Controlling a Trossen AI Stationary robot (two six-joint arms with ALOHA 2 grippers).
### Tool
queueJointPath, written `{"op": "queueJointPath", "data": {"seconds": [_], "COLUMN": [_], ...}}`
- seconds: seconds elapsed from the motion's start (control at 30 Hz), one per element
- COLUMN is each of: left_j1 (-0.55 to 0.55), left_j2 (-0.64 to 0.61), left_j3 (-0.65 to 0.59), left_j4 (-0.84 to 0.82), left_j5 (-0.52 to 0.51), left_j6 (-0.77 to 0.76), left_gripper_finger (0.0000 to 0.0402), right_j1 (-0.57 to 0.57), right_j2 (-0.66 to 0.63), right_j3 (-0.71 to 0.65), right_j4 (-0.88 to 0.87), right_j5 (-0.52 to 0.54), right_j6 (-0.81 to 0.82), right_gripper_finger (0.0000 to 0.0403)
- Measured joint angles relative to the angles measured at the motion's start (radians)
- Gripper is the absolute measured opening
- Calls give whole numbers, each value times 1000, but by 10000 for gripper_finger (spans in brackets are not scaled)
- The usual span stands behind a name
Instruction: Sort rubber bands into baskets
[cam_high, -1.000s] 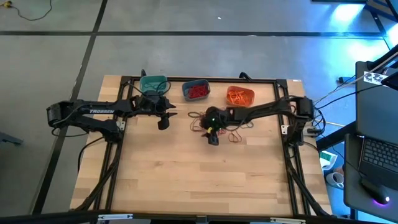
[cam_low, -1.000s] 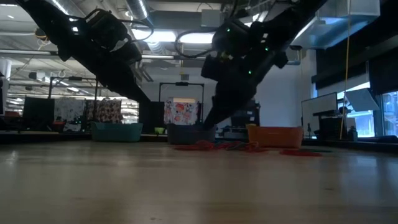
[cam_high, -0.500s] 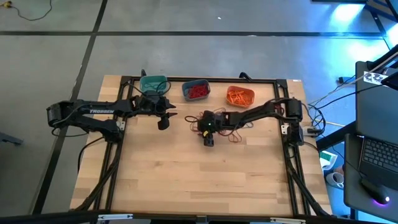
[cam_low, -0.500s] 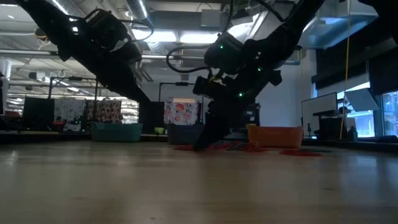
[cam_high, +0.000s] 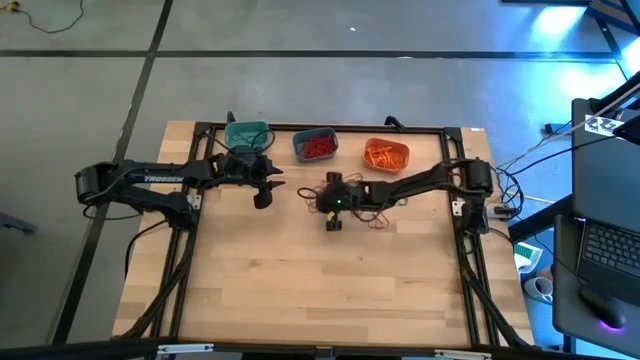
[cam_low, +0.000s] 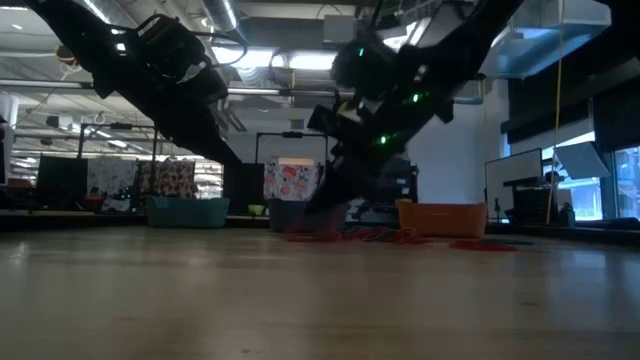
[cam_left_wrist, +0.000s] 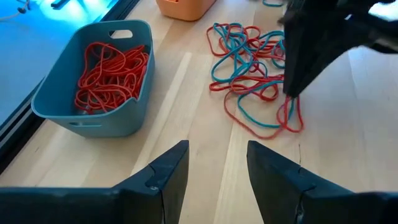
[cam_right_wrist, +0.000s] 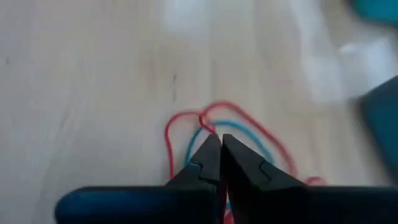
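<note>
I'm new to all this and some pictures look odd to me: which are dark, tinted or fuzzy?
Low view: both arms are dark silhouettes against bright ceiling lights. High view: blue glow at the upper right corner. Right wrist view: soft and smeared, though the right tool pinching a red rubber band reads. Left wrist view: sharp, slate blue basket clear.

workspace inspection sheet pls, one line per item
surface: wooden table, bare in front
job's things: teal basket, blue basket with red bands, orange basket with orange bands; loose bands, red and blue, on the table
clutter: nothing seen
end effectors: right end effector shut at a red band in the pile; left end effector open, hovering near the blue basket
cables: black cables at the table's right edge
surroundings: laptop to the right; shelves behind
</note>
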Motion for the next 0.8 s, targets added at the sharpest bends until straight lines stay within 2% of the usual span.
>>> {"op": "queueJointPath", "data": {"seconds": [0.1, 0.3, 0.4, 0.6, 0.8], "left_j1": [0, 0, 0, 0, 0], "left_j2": [0, 0, 0, 0, 0], "left_j3": [0, 0, 0, 0, 0], "left_j4": [0, 4, 8, 8, 8], "left_j5": [0, 0, 0, 0, 0], "left_j6": [0, 0, 0, 0, 6], "left_gripper_finger": [159, 160, 160, 160, 160], "right_j1": [34, 104, 111, 76, -16], "right_j2": [-50, -141, -175, -199, -200], "right_j3": [0, 0, 1, 18, 118], "right_j4": [-11, 39, 113, 292, 231], "right_j5": [134, 545, 655, 672, 551], "right_j6": [-53, -258, -376, -573, -531], "right_gripper_finger": [6, 8, 4, 6, 5]}}
